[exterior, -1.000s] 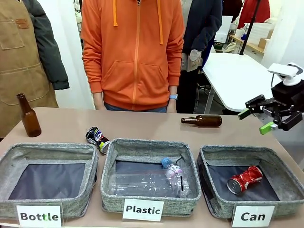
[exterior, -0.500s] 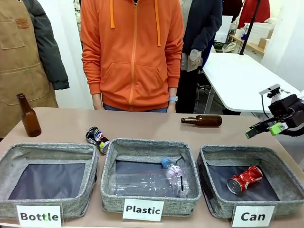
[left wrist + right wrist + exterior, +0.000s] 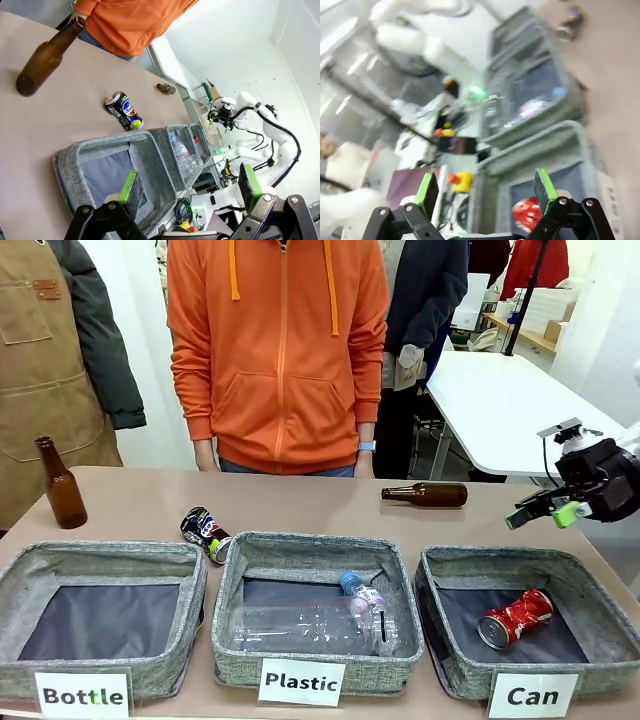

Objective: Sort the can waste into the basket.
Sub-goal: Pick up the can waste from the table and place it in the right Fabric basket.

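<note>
Can lying inside basket

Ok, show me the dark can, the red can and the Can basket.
dark can (image 3: 206, 532): front view, middle of its printed side.
red can (image 3: 517, 617): front view, middle of its crushed body.
Can basket (image 3: 495, 556): front view, far rim.

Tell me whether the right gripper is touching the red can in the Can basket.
Apart. Front view: the right gripper hangs open in the air over the far right corner of the basket; the red can lies on its floor.
</note>
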### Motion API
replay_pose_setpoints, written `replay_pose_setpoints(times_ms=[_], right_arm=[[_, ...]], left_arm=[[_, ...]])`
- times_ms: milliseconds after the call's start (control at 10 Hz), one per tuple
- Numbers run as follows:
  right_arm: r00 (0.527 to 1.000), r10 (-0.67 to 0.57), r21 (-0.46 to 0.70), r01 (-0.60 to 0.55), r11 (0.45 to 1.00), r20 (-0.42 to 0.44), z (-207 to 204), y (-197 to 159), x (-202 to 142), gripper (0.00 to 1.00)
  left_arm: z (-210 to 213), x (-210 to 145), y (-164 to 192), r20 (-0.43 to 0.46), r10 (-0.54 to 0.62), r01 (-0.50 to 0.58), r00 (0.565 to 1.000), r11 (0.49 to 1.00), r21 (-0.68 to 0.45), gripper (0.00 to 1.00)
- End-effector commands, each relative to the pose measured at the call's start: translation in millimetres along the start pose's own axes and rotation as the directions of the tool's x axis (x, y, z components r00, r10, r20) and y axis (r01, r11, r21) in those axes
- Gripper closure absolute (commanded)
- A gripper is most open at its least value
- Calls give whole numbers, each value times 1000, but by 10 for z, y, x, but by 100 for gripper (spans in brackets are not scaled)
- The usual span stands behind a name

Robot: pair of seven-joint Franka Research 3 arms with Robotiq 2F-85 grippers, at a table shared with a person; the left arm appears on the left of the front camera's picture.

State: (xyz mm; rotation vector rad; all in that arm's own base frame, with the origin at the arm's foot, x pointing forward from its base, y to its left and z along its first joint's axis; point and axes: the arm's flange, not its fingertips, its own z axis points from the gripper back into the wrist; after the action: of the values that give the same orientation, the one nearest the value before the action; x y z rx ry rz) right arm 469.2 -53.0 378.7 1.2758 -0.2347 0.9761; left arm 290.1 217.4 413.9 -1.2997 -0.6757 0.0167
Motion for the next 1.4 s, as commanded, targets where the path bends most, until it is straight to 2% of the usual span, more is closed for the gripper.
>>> replay_pose_setpoints(times_ms=[0,100,200,400,600,700,800,1300], right_arm=[[969,-176,-281,221,934,174,-123,220,141,1],[944,-226,-292,292,911,240,-115,316,142,1],[924,-284,-249,348,904,257,-92,408,113,1],[892,-387,-69,412,909,233,-24,452,89,1],[883,-408,52,407,912,231,39,459,139,1],[860,-410,55,413,909,303,76,455,151,1],[908,-373,-13,382,924,190,-126,511,46,1],[908,-373,-13,382,924,190,-126,511,46,1]], left_arm=[[1,9,-17,6,-21,21,1000,1000,-13,0],[1,9,-17,6,-21,21,1000,1000,-13,0],[1,9,-17,6,-21,21,1000,1000,-13,0],[1,9,-17,6,-21,21,1000,1000,-13,0],[1,9,-17,6,-21,21,1000,1000,-13,0],[1,9,-17,6,-21,21,1000,1000,-13,0],[1,9,-17,6,-21,21,1000,1000,-13,0],[1,9,-17,6,-21,21,1000,1000,-13,0]])
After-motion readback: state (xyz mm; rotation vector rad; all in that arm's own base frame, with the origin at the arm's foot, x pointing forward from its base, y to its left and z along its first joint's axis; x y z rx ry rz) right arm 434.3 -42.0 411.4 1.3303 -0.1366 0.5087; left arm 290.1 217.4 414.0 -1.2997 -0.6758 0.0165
